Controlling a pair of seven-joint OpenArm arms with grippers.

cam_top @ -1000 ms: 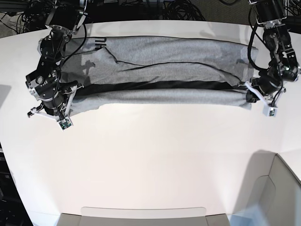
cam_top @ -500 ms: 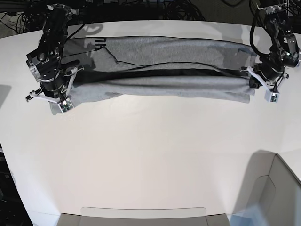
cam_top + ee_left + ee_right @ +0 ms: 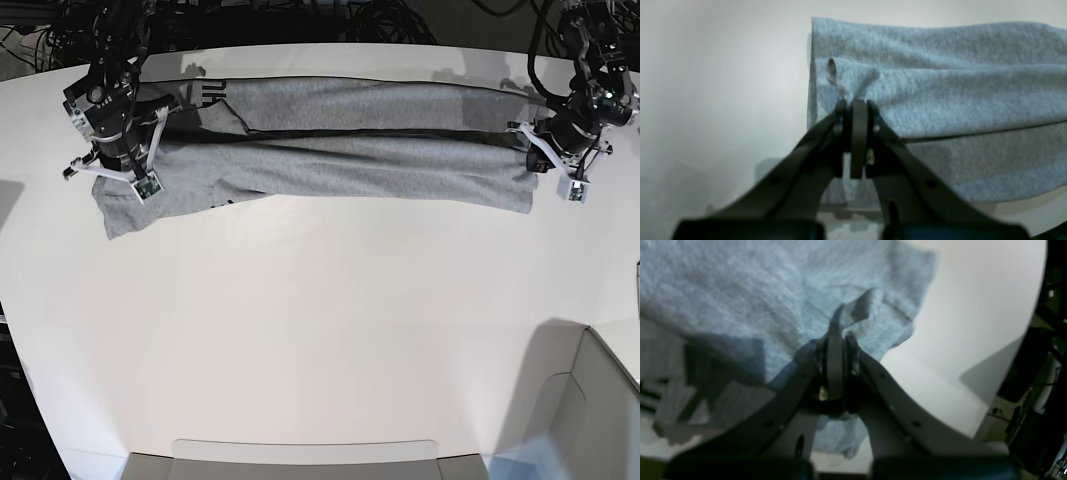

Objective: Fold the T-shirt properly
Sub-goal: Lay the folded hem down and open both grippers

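Left gripper (image 3: 855, 110), right gripper (image 3: 840, 340): jaws pinched on thin T-shirt (image 3: 360, 150) edge folds ahead of fingertips. Risk: uneven arm travel pulls small pinch free, skews fold.

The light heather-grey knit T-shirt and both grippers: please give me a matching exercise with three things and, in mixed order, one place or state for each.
Things:
1. light heather-grey knit T-shirt
2. left gripper
3. right gripper

States:
A. shut on the shirt, at the right end in the base view
B. stretched in a long band across the far side of the white table
C. shut on the shirt, at the left end in the base view

Pairs: 1-B, 2-A, 3-C
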